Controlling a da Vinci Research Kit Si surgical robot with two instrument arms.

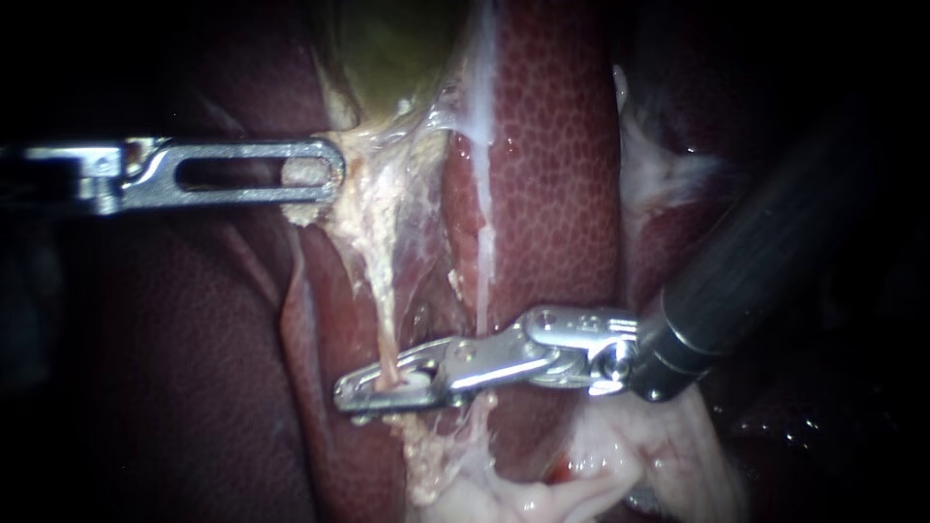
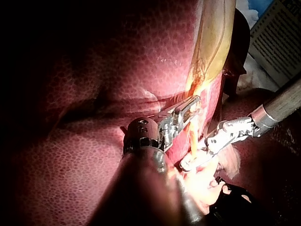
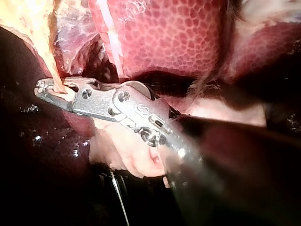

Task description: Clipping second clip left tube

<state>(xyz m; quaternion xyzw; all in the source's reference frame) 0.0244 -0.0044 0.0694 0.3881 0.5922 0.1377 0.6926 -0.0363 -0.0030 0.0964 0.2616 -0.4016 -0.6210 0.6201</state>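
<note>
Right instrument (image 3: 51,89) jaws clamp the tube (image 3: 52,70), plainest from its wrist; left instrument (image 1: 315,174) jaws grip pale tissue below gallbladder (image 1: 387,48).

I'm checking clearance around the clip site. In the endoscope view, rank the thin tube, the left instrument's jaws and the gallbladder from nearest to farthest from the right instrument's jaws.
From the right instrument:
1. The thin tube: gripped between its jaws.
2. The left instrument: up and to the left, jaws shut on pale tissue.
3. The gallbladder: farthest, at the top.
</note>
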